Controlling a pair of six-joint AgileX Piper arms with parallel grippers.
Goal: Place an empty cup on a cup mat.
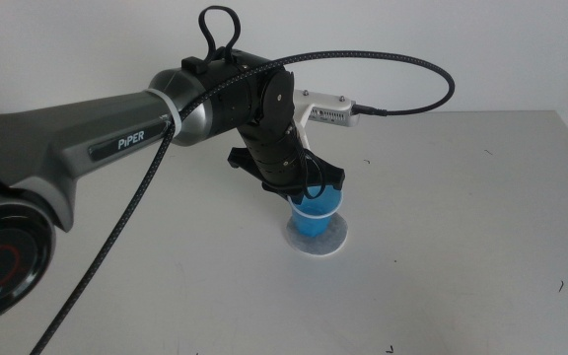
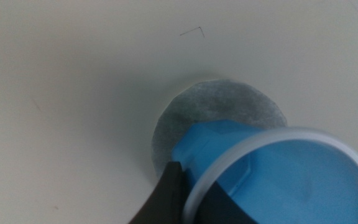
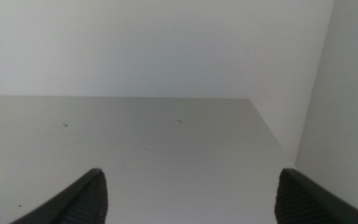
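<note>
1. Left gripper [image 1: 309, 189]: I read the jaws as closed on the rim of the cup [image 1: 318, 214]. In the left wrist view one dark jaw lies against the cup's outer blue wall, with the white rim passing over it; the second jaw shows inside the cup, just past the rim, so I judge the grip from the rim pinched between them.

2. The cup: small, bright blue, tapered, thin white rim, light blue inside, nothing in it. In the middle view it stands upright under the gripper.

3. The cup mat [image 1: 317, 240]: flat round disc, mottled grey top, white edge. The cup's base sits over it, toward the mat's 12 o'clock side in the middle view, leaving a wider crescent of mat showing at 6 o'clock. I cannot tell whether the base is fully down or just above the surface.

4. Step in hand, as I judge it: placement, at the end of the lowering.

5. Next move calls for: confirm contact, open the left jaws just enough to free the rim, then lift straight up so the light cup is not dragged or tipped.

6. Right gripper [image 3: 188, 196]: waiting, out of the middle view. Jaws wide apart, holding nothing, over the bare table [image 3: 166, 149].
</note>
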